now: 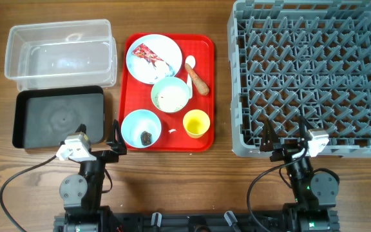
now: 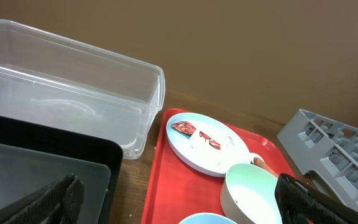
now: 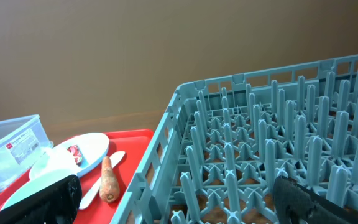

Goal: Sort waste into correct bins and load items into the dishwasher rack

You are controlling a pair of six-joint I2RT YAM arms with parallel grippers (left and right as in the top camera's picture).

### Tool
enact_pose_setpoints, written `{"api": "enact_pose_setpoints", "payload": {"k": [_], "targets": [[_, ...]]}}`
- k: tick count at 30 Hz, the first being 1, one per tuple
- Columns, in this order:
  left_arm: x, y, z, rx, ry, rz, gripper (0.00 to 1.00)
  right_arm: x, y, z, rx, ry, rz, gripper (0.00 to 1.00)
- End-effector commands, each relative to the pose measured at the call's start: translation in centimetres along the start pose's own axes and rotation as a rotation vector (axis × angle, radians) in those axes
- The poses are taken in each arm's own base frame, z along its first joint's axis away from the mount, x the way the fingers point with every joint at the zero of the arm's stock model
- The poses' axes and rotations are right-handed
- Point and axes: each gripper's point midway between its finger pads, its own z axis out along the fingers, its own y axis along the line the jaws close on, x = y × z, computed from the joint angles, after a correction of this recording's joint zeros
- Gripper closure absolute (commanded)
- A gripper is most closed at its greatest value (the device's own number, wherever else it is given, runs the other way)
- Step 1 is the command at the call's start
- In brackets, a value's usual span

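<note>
A red tray (image 1: 134,145) holds a pale blue plate (image 1: 154,48) with a red-and-white wrapper (image 1: 147,55) and white scraps, a pale green bowl (image 1: 171,94) with rice grains, a light blue bowl (image 1: 140,127) with a dark food scrap (image 1: 146,136), a yellow cup (image 1: 196,124), a white spoon (image 1: 189,63) and a carrot stick (image 1: 198,80). The clear tub (image 1: 60,53) and black tray (image 1: 58,116) lie left. The grey rack (image 1: 314,74) lies right. My left gripper (image 1: 99,136) is open near the table's front, by the black tray. My right gripper (image 1: 282,138) is open at the rack's front edge.
The red tray's plate (image 2: 207,144) and green bowl (image 2: 250,193) show in the left wrist view, with the tub (image 2: 67,99) to the left. The right wrist view shows the rack's pegs (image 3: 260,155), carrot (image 3: 109,179) and spoon (image 3: 98,177). A brown wall stands behind.
</note>
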Motion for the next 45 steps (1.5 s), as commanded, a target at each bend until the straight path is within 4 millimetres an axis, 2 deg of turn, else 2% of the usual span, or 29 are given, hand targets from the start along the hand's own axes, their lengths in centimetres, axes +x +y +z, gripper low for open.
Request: {"api": "enact_pose_setpoints", "payload": {"k": [1,23,32,45], "targets": [[0.1,0.1,0.0,-0.003,-0.003,-0.002,0.00,-0.2,0.0,0.0,0.006,-0.011,-0.012,0.00],[0.1,0.1,0.0,-0.003,-0.003,-0.002,0.00,-0.2,0.0,0.0,0.006,-0.011,-0.012,0.00],[0.1,0.1,0.0,-0.003,-0.003,-0.002,0.00,-0.3,-1.2,-0.1,0.074,-0.020,-0.013,0.00],[0.1,0.1,0.0,-0.002,-0.004,-0.002,0.00,-0.4,-1.3,-0.1,0.077,-0.023,-0.013,0.00]]}}
